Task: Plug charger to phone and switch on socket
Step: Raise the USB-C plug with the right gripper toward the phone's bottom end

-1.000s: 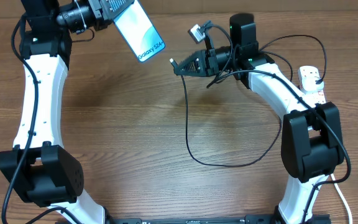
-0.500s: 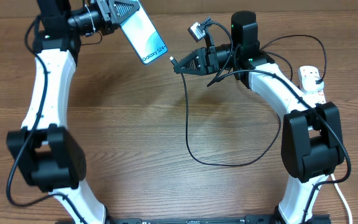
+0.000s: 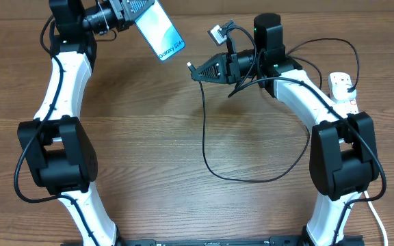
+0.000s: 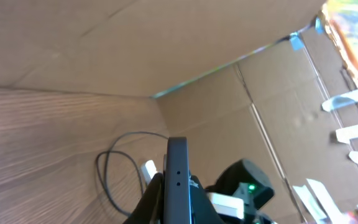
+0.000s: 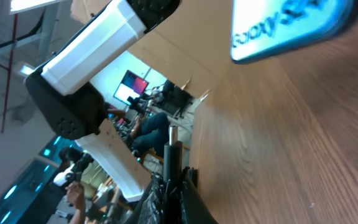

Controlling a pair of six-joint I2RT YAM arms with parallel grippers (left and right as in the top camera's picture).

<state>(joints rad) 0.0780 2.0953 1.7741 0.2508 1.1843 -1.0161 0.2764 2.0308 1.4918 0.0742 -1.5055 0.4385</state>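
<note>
Left gripper [image 3: 138, 9] is clamped on the top end of the phone [image 3: 163, 34], holding it in the air over the far left of the wooden table [image 3: 142, 137], screen up and lit blue-teal, its lower edge tilted toward the centre. Across from it, the right gripper [image 3: 198, 72] is pinched shut on the charger [image 3: 205, 137] just behind its connector tip, which juts toward the phone with a small gap between the two. From that grip the thin black cable drops to the tabletop, sweeps in a wide loop across the middle of the table and climbs back toward the right arm. At the far right edge the socket [image 3: 343, 87] lies on the table, partly hidden behind the right arm, with a red switch mark showing. The left wrist view shows the phone [image 4: 177, 180] edge-on between the fingers; the right wrist view shows the connector [image 5: 173, 149] pointing up at the glowing screen [image 5: 291, 25].
</note>
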